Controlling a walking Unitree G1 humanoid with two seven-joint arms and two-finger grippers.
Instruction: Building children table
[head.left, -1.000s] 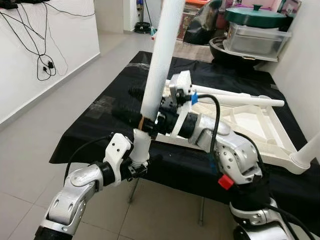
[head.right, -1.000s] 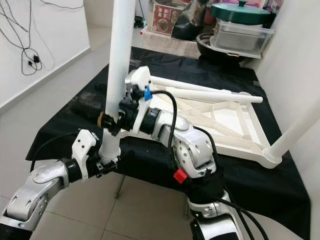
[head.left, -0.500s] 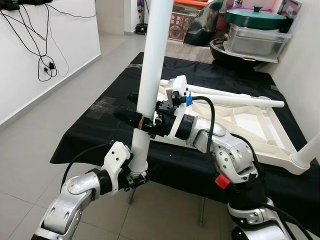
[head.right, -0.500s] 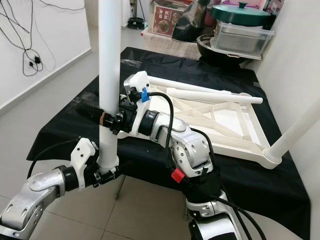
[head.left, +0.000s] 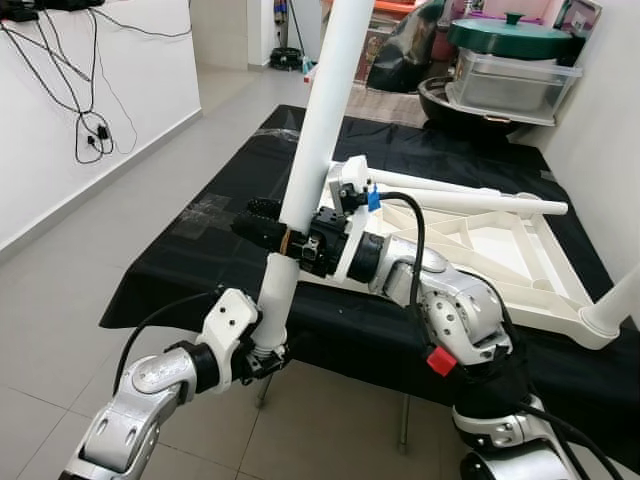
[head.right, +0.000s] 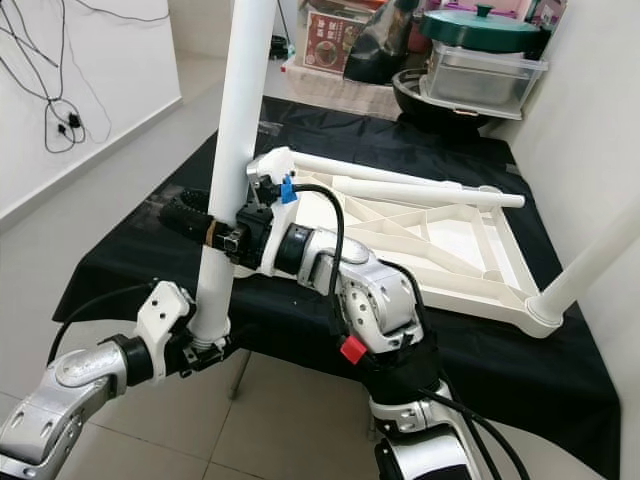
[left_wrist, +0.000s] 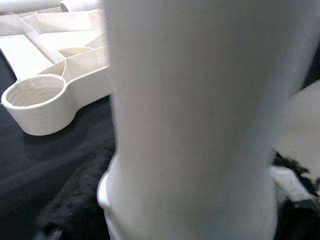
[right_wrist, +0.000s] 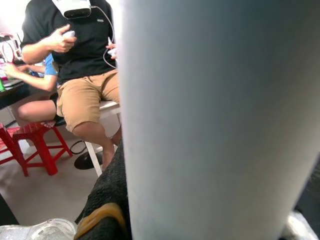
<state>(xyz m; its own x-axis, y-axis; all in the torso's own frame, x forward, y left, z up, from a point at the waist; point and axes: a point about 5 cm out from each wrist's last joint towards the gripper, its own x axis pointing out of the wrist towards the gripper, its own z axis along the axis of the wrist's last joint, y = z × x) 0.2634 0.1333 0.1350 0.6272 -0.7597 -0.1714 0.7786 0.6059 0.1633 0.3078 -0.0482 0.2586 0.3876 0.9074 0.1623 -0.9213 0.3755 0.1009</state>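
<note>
A long white table leg (head.left: 325, 120) leans with its top toward the right, in front of the black-clothed table (head.left: 190, 270). My right gripper (head.left: 285, 238) is shut on its middle. My left gripper (head.left: 262, 352) is shut on its narrower lower end, in front of the table's front edge. The white children's table top (head.left: 497, 245) lies upside down on the cloth. One leg (head.left: 618, 300) stands in its near right corner, and another leg (head.left: 480, 200) lies across its far side. An empty round corner socket (left_wrist: 35, 92) shows in the left wrist view beside the held leg (left_wrist: 190, 125).
A green-lidded pot and a clear plastic box are stacked behind the table. Black cables (head.left: 85, 110) hang on the white wall to the left. Tiled floor lies left of and before the table. A seated person (right_wrist: 80, 60) and red stools (right_wrist: 30, 145) show in the right wrist view.
Half a second ago the leg stood nearly upright; now its top leans to the right again, as it did a second ago. Both grippers keep their hold.
</note>
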